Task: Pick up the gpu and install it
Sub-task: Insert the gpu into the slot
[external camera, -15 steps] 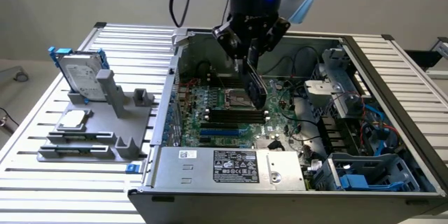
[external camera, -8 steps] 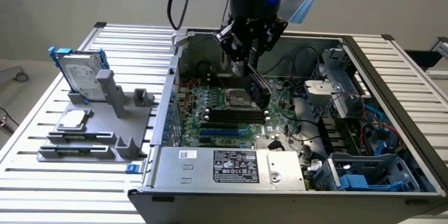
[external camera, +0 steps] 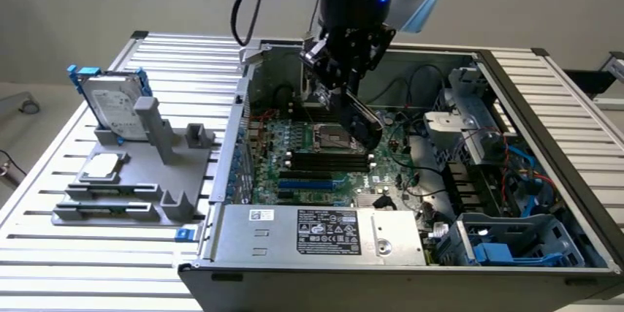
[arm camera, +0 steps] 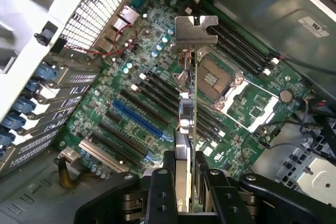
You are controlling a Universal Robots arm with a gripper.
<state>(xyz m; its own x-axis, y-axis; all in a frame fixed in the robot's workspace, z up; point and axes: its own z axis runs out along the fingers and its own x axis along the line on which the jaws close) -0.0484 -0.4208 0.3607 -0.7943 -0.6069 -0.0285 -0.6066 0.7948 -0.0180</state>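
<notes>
The gpu (external camera: pixel 363 123) hangs edge-down inside the open computer case, above the green motherboard (external camera: pixel 322 153). My gripper (external camera: pixel 337 71) is shut on its upper edge. In the wrist view the gpu (arm camera: pixel 187 121) appears edge-on, with its silver bracket (arm camera: pixel 195 31) at the far end. The gripper (arm camera: pixel 186 182) clamps it from both sides. The card hovers over the black memory slots, beside the processor socket (arm camera: pixel 216 80). The blue expansion slot (arm camera: pixel 139 121) lies off to one side of it. There is a gap between the card and the board.
A grey fixture (external camera: pixel 127 189) at the exterior view's left carries a silver hard drive with blue frame (external camera: pixel 115 106) and a small square chip (external camera: pixel 102 168). The power supply (external camera: pixel 322 233) sits at the case's near side. Drive cages and cables (external camera: pixel 487 166) crowd the right.
</notes>
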